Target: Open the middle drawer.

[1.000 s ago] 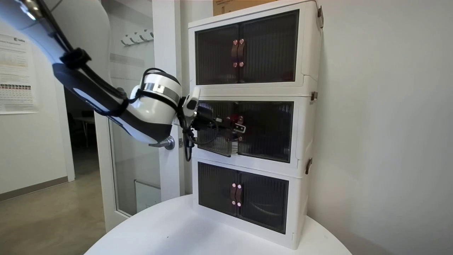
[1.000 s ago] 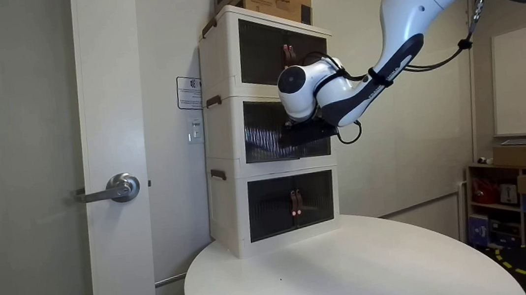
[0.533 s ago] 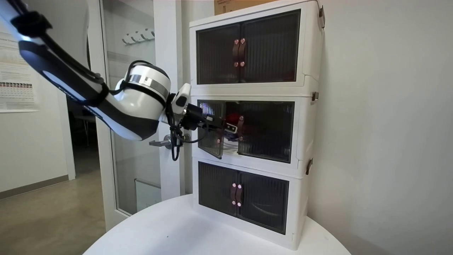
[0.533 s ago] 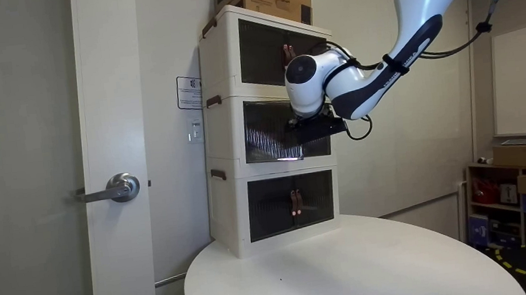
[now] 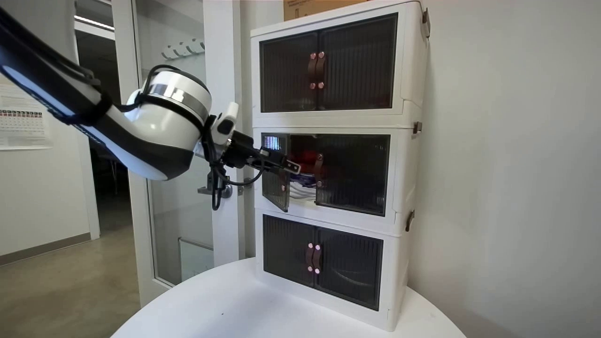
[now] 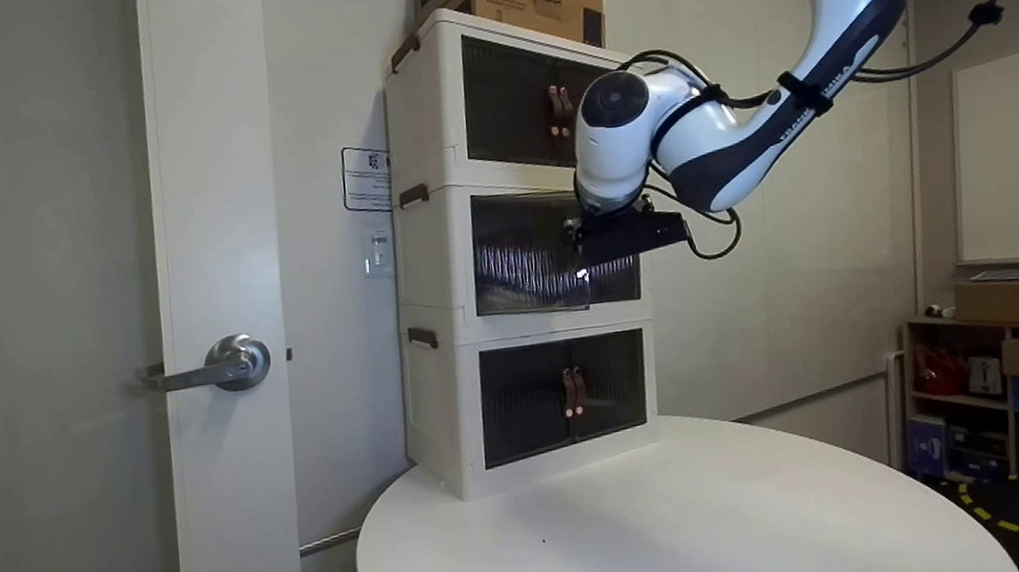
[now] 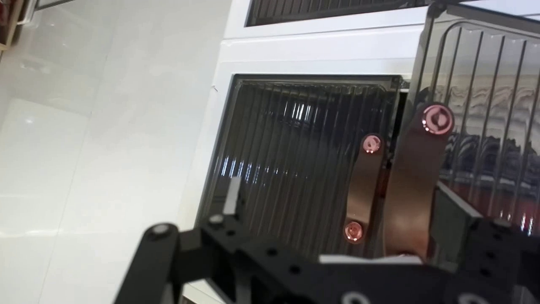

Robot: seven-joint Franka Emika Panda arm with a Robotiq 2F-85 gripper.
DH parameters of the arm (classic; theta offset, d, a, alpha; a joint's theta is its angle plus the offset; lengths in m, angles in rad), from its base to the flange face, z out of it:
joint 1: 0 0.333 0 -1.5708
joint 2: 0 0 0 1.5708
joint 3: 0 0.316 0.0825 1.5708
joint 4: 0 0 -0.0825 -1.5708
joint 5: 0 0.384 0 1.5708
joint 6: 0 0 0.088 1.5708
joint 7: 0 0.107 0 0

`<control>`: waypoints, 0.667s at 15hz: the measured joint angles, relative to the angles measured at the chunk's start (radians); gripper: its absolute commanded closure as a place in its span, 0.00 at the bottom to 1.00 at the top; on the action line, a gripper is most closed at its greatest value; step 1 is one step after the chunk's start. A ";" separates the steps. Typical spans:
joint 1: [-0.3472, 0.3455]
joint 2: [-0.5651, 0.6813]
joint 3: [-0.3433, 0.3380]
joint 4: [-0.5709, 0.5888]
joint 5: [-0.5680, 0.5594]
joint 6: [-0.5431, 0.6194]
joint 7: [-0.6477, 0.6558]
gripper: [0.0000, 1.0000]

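Middle drawer [image 5: 352,176] partly open, contents half screened, jaws spread

The middle drawer is framed between top compartment [image 5: 359,63] and lowest compartment [image 5: 350,267] of the white cabinet [image 5: 405,164], which is stood at the far edge of the desk [image 5: 220,312]. One smoky door [image 5: 276,196] is swung outward; its mate is closed. In the wrist view the jaws are seen spread, fingers [image 7: 452,228] well apart, with the swung door's brown handle [image 7: 411,185] between them, just beside one finger. Whether contact is made cannot be told; one end of the handle is covered by the jaws' base. The closed door's handle [image 7: 363,190] is fully seen. A neighbouring compartment [image 7: 337,7] is cropped to a strip at the top. Inside, something red [image 5: 305,157] and white layers [image 5: 303,190] are partly screened by fingertip and panels; not identifiable. In an exterior view the jaws are blocked by the wrist [image 6: 616,144] and black housing [image 6: 630,236]; grip unreadable there. In both exterior views the arm [image 5: 157,129] is cut off by the frame, the desk's near edge is cropped, and the cardboard boxes [image 6: 525,1] on the cabinet are cut at the top.
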State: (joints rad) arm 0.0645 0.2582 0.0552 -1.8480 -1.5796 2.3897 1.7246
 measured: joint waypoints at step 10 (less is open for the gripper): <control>-0.008 -0.072 0.000 -0.075 0.000 0.107 0.000 0.00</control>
State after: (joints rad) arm 0.0563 0.1860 0.0551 -1.9230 -1.5797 2.4970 1.7247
